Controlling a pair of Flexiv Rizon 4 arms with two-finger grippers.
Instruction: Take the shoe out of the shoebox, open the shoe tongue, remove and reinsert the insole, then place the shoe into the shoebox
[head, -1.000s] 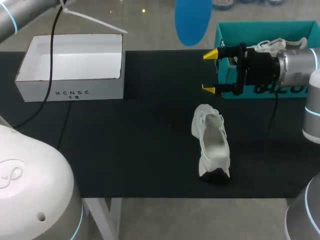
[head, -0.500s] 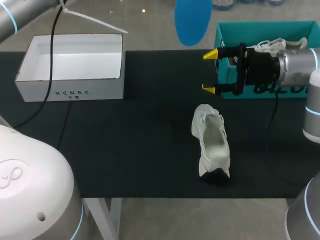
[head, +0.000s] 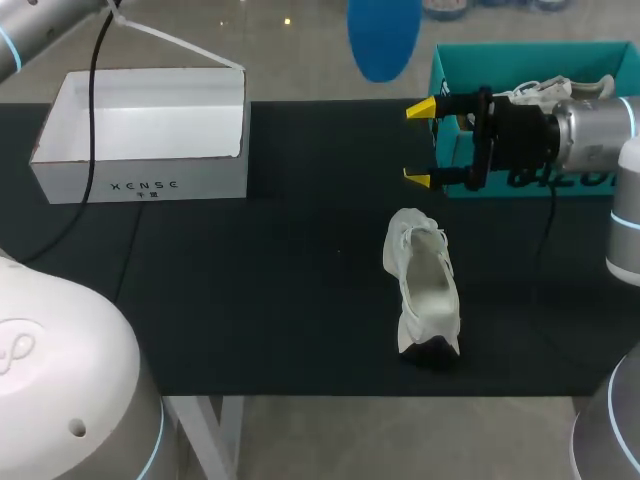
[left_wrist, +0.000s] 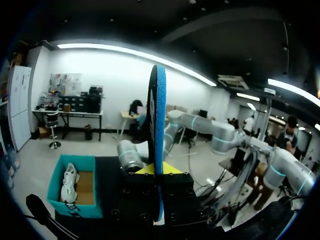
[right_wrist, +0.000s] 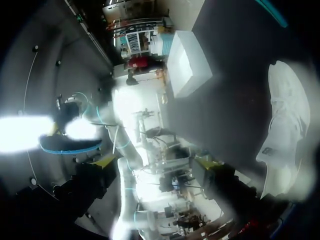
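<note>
Your right arm (head: 598, 138) at the frame's right edge, silver-grey barrel with a thin light-blue ring, right gripper (head: 418, 143) black with two yellow tips, your left arm (head: 28, 22) in the upper left corner, grey with a blue ring, thin black cable (head: 92, 110), glossy white joint housing (head: 60, 385) at lower left, small dark screw hole, left gripper (left_wrist: 159, 170) a black block dotted with screws.

The shoe (head: 425, 290), centre right, presented as white woven cloth, matt and softly creased. The table (head: 250, 300) covering was black, matt and cloth-like. The white shoebox (head: 70, 175), upper left, appeared to be smooth matt card. The insole (head: 385, 35), top centre, looked matt blue, foam-like. The right gripper (head: 420, 143) had a matt black body; its fingertips (head: 422, 108) were glossy yellow plastic.
</note>
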